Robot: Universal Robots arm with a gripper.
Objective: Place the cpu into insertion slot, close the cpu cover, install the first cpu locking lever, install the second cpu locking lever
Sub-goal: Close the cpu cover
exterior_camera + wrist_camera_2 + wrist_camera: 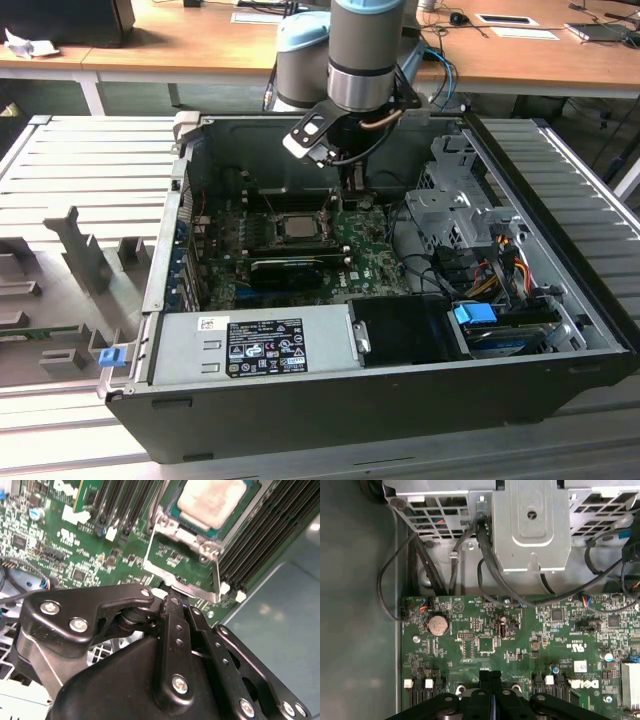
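Gripper at cpu cover
Fingers together, it is touching the cover's edge; cpu is sitting in the insertion slot.

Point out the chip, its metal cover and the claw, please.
chip (212, 502): second wrist view, on its grey top face.
metal cover (187, 587): second wrist view, on the frame bar farthest from the chip.
claw (490, 674): first wrist view, between its two fingertips.
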